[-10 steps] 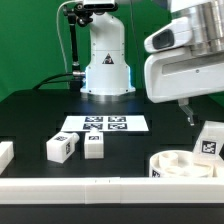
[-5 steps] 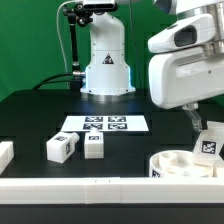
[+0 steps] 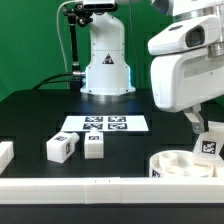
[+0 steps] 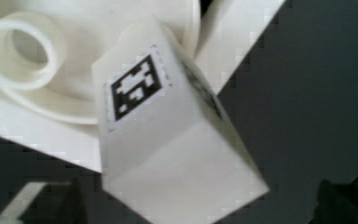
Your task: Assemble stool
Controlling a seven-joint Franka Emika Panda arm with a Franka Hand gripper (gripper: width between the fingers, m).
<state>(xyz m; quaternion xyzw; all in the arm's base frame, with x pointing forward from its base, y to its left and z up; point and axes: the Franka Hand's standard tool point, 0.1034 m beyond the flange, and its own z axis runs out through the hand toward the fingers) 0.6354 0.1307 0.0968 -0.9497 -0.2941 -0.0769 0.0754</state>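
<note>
Exterior view: my hand (image 3: 197,122) hangs over the worktop (image 3: 30,115) near its corner at the exterior view's right, jaws spread wide and holding nothing. Just under it is one leg (image 3: 209,141) of the stool, tilted, right at the rim of the round seat (image 3: 183,166). I cannot tell from here whether it leans on that rim. Two other legs (image 3: 62,147) lie well apart from me, near the marker board (image 3: 105,124). I leave those alone for now.

Wrist view: the leg (image 4: 176,150) fills the middle, its tag (image 4: 137,85) facing up, with the seat (image 4: 34,60) touching or overlapping one end. My fingertips (image 4: 25,205) show dark at either side of the leg's other end, clear of it.

To do this well, I judge I should first turn the wrist, since the leg runs a little askew to the line between my jaws. Then I should centre over its plain long flanks, away from the seat, and come straight down. Closing slowly should bring both pads on together. A lopsided pinch would likely twist the leg or shove the seat.
</note>
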